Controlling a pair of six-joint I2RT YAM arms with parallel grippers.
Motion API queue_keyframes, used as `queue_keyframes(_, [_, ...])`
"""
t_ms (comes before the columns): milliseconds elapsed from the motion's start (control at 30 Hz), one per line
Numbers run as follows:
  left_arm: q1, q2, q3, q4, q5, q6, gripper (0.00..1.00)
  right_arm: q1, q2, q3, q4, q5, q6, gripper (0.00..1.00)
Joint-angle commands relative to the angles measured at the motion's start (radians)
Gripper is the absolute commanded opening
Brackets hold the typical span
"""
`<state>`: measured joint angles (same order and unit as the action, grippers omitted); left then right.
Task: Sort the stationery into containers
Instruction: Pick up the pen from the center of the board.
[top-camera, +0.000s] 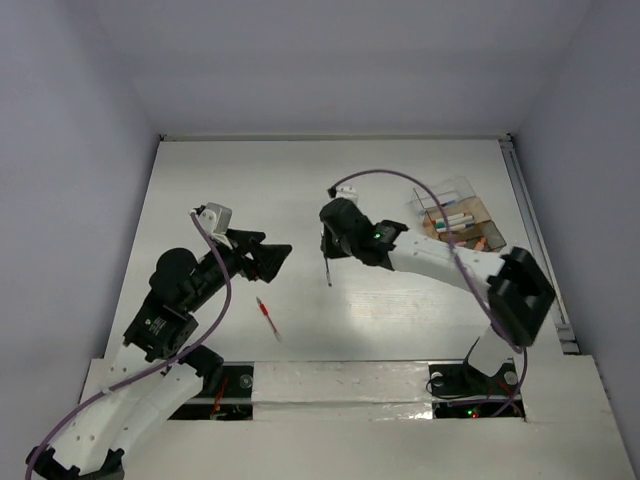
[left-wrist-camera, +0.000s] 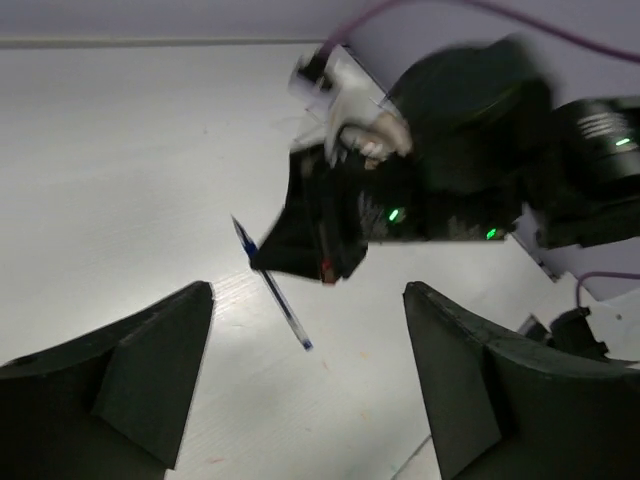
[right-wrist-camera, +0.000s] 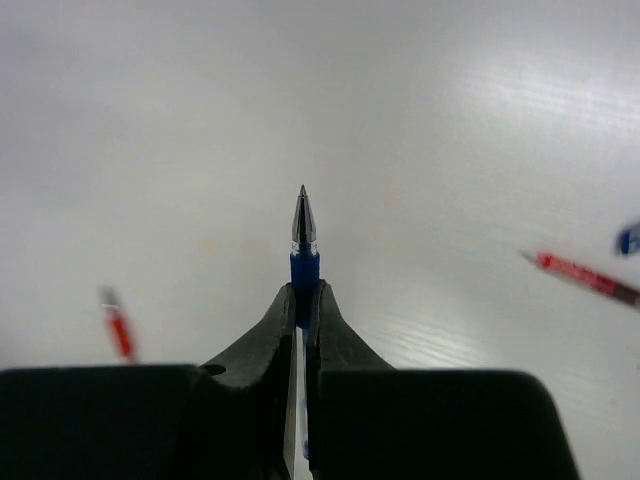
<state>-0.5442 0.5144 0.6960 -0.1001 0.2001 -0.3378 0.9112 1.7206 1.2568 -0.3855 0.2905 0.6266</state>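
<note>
Tabletop (top-camera: 400, 310) of plain white, walled on three sides, carries two arms reaching in from its near edge. The right arm (top-camera: 440, 258) stretches from its base at the right toward the middle of the table, a purple cable looping over it. The left arm (top-camera: 190, 280) angles in from the left and faces it. The clear organiser box (top-camera: 440, 195) with a brownish bottom stands at the far right of the table, just behind the right arm. White-bodied pens and a small orange piece already lie in its compartments. At mid-table the right gripper (right-wrist-camera: 303, 290) is clamped tight on a blue pen (right-wrist-camera: 303, 262). The jaws meet around its blue grip section, and the clear, pointed tip juts out ahead of the fingers, toward the white surface. The left wrist view shows the same pen slanting out from under the black claw; whether its tip touches the table cannot be told. The left gripper (left-wrist-camera: 308, 290) hangs near it with its jaws spread wide and nothing between them. A red pen (top-camera: 267, 318) lies loose on the table between the two arms, nearer the front edge and well apart from the box. In the right wrist view a second small red piece (right-wrist-camera: 118, 330) shows at the left, too blurred to name.
</note>
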Motion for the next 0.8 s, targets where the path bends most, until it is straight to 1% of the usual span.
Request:
queue_keyframes(0, [-0.007,0.059,-0.009,0.127,0.129,-0.088,0.71,0.003,-0.214,-0.028,0.337,-0.051,-0.082,0.0])
queue_keyframes(33, [-0.007,0.073,-0.013,0.128,0.146,-0.089,0.69,0.003,-0.214,-0.028,0.338,-0.051,-0.082,0.0])
queue_keyframes(67, [-0.007,0.087,-0.019,0.16,0.157,-0.101,0.68,0.003,-0.252,-0.06,0.429,-0.091,-0.077,0.0])
queue_keyframes(133, [-0.007,0.127,-0.03,0.192,0.179,-0.127,0.63,0.003,-0.282,-0.092,0.508,-0.123,-0.064,0.0])
queue_keyframes(167, [-0.007,0.14,-0.033,0.213,0.182,-0.132,0.62,0.003,-0.302,-0.115,0.578,-0.158,-0.064,0.0])
queue_keyframes(300, [-0.007,0.214,-0.027,0.25,0.199,-0.155,0.61,0.003,-0.322,-0.125,0.652,-0.203,-0.067,0.0])
queue_keyframes(500, [-0.007,0.253,-0.033,0.298,0.182,-0.179,0.59,0.003,-0.326,-0.125,0.711,-0.283,-0.064,0.0])
queue_keyframes(633, [-0.007,0.26,-0.035,0.3,0.156,-0.181,0.5,0.003,-0.338,-0.145,0.728,-0.283,-0.051,0.0])
queue_keyframes(700, [-0.007,0.259,-0.039,0.3,0.147,-0.181,0.45,0.003,-0.345,-0.149,0.738,-0.32,-0.047,0.0])
queue_keyframes(733, [-0.007,0.257,-0.041,0.3,0.141,-0.181,0.37,0.003,-0.346,-0.149,0.737,-0.323,-0.047,0.0])
queue_keyframes(767, [-0.007,0.257,-0.041,0.298,0.136,-0.181,0.31,0.003,-0.348,-0.148,0.735,-0.326,-0.045,0.0])
